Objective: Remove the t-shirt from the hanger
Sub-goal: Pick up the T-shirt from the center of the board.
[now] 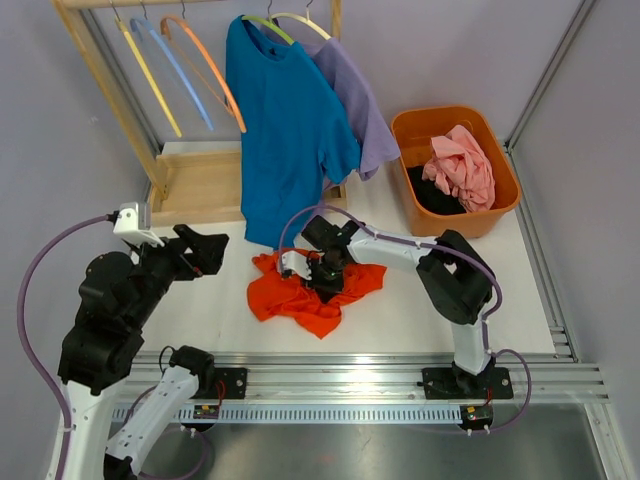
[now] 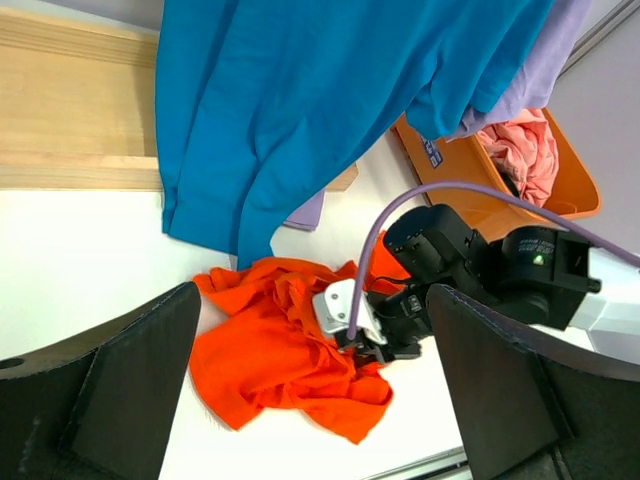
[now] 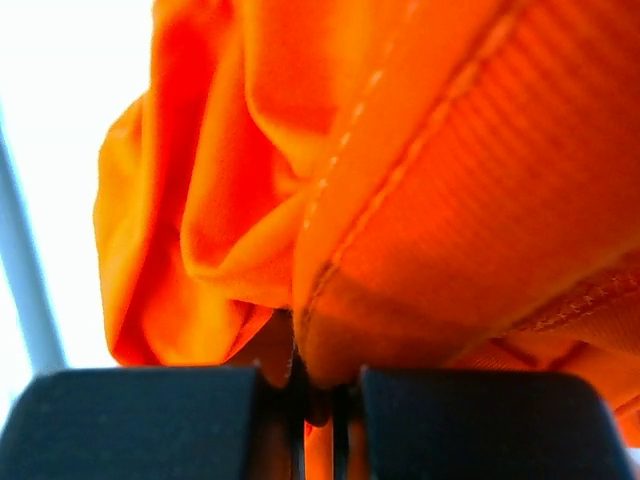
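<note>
While left end effector (image 1: 205, 250) gapes, right end effector (image 1: 325, 281) pinches orange t-shirt (image 1: 283, 301) on white table (image 1: 200, 312).

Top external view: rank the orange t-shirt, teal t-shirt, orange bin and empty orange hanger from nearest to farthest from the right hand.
1. Orange t-shirt, on the table, pinched in the right hand.
2. Teal t-shirt, hanging just behind, hem close by.
3. Orange bin, back right.
4. Empty orange hanger, far back left on the rack.
</note>
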Motion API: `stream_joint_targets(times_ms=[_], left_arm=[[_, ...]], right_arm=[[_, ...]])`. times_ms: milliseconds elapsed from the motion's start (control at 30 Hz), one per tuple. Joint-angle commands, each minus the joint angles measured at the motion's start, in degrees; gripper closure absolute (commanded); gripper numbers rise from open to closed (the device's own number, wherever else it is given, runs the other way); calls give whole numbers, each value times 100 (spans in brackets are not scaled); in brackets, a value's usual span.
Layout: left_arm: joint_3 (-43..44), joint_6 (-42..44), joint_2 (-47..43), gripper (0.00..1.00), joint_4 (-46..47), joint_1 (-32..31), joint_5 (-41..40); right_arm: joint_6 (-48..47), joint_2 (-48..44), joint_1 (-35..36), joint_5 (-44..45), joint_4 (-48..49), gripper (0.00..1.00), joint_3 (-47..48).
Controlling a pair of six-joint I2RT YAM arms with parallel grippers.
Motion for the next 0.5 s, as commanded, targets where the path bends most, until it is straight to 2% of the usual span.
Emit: stream_joint_targets(times_ms=[0, 100, 200, 333, 467], left_arm=[[-81, -129, 74, 1, 204, -6, 1], [-257, -173, 48, 1, 274, -6, 9], [-450, -243, 65, 1, 476, -6, 62], [-530, -243, 188, 1, 669, -6, 219], [-565, -129, 390, 1, 801, -6, 299]], right_arm=[[-956, -668, -332, -1208, -1652, 100, 315], [-2027, -1301, -936, -1930, -2987, 100, 560], [-2390, -1732, -1560, -2476, -3788, 100, 964], [-2540, -2147, -2316, -3022, -4494, 100, 1623], [-2269, -2664, -3038, -3295, -4574, 100, 2423]])
